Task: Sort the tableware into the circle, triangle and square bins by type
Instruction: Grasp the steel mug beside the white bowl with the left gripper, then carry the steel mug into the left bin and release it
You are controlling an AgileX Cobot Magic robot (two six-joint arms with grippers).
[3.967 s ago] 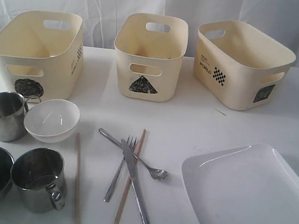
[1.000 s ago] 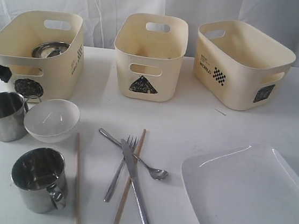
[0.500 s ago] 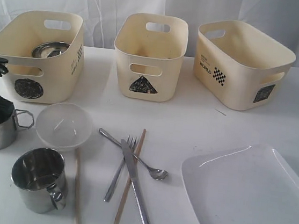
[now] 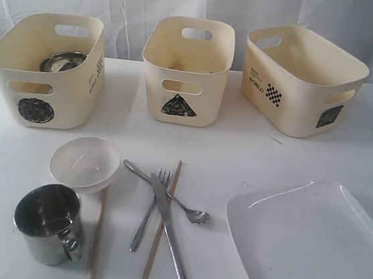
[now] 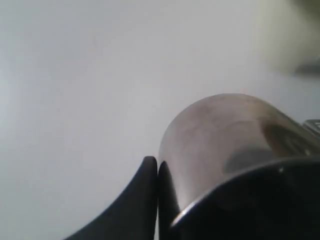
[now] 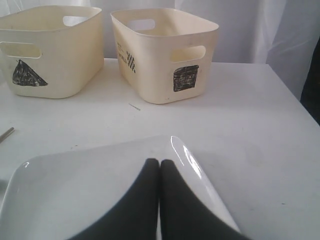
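Gripping a steel mug [image 5: 225, 140] by its wall, the left gripper [image 5: 158, 167] is clenched on it. The close view shows blurred white and part of a cream bin behind. Neither this mug nor the arm appears in the exterior view, so I cannot tell where it hangs. The right gripper [image 6: 159, 165] is clenched on nothing, above the white squarish plate [image 6: 75, 190].

The mug likely belongs in the circle bin [image 4: 70, 99], which holds a steel bowl [image 4: 63, 62]. It would be best to keep the pinch firm, clear the bin's rim, and lower the mug beside the bowl before letting go.

The triangle bin [image 4: 208, 95] and square bin [image 4: 291, 104] show nothing inside. On the table [image 4: 240, 145], a second steel mug [image 4: 45, 224] and a white bowl [image 4: 86, 162] stand empty.
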